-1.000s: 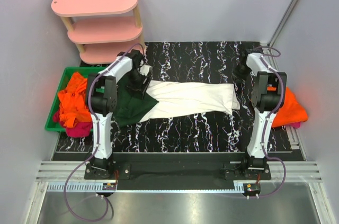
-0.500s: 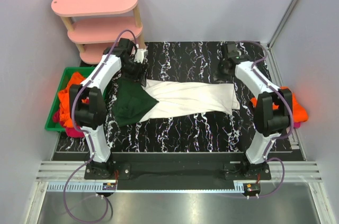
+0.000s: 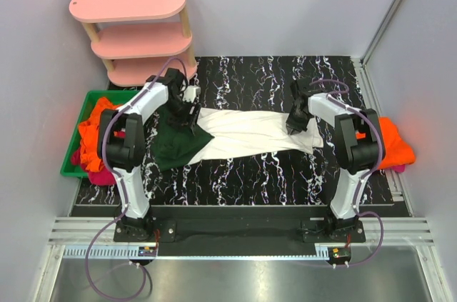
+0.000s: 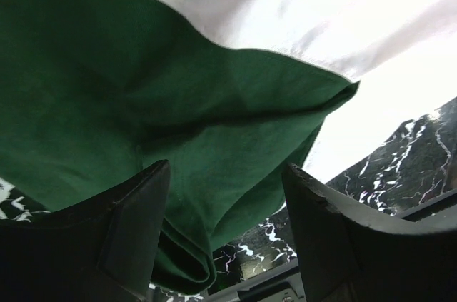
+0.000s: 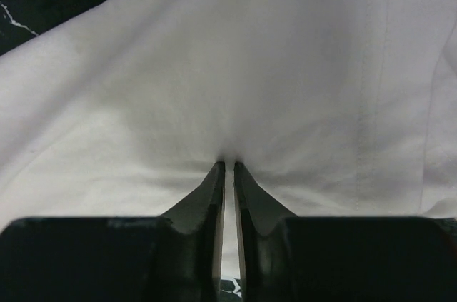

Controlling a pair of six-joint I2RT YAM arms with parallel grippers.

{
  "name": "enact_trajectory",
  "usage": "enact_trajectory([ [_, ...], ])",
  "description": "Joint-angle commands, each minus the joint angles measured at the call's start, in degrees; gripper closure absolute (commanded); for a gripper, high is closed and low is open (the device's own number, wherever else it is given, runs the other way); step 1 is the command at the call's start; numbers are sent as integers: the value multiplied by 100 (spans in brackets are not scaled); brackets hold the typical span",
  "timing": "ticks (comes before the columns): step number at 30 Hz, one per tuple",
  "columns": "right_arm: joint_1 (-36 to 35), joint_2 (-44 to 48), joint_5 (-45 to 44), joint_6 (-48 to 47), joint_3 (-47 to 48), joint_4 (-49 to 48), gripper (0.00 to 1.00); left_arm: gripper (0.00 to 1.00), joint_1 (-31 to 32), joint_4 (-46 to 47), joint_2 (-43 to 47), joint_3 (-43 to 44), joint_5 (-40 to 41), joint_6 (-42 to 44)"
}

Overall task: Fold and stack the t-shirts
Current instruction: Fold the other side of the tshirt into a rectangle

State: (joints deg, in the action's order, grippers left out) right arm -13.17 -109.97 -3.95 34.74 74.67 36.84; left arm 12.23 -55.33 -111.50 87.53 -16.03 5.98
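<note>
Item 1: white t-shirt [image 3: 250, 134], one, with dark green sleeves. It lies in a long band across the middle of the table [image 3: 250, 77], green end toward the left edge and white end toward the right edge.

Item 2: left gripper [image 4: 225, 180], one. Its jaws are spread wide just above the green sleeve and grip nothing.

Item 3: right gripper [image 5: 228, 166], one. Its fingers are drawn nearly together on a pinch of the white cloth near the shirt's right end, and the fabric puckers at the tips.

Item 4: green bin [image 3: 71, 168], one, off the table's left edge. It holds an orange heap [image 3: 96, 141] with a magenta piece [image 3: 107, 175] at its near side. The number of garments cannot be told.

Item 5: orange stack [image 3: 391, 143], one, at the table's right edge, with a magenta edge [image 3: 397, 168] showing beneath it.

Item 6: pink shelf [image 3: 132, 31], one, three tiers, by the far left corner.
</note>
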Motion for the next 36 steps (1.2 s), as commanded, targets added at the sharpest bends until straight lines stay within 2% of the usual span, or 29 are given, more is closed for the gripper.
enact_trajectory([
  [1,34,-340,-291,182,346,60,82,32,34,31,-152,-253,258,44],
  [6,296,-586,-379,314,452,324,82,33,34,-57,-144,-534,416,175],
  [16,640,-437,-423,315,381,341,81,34,16,-48,-12,-948,663,396],
  [20,596,-289,-37,94,434,78,82,34,-167,171,347,-799,356,220],
  [24,517,28,-1,6,530,-45,76,29,-353,356,1024,-475,48,-52],
  [29,412,195,34,-134,724,-28,73,28,-370,374,1350,-429,319,-273],
  [32,307,135,192,-213,803,-54,74,28,-379,426,1176,-499,888,-334],
  [36,-27,37,481,-485,935,-159,75,34,-493,426,683,-526,962,-325],
])
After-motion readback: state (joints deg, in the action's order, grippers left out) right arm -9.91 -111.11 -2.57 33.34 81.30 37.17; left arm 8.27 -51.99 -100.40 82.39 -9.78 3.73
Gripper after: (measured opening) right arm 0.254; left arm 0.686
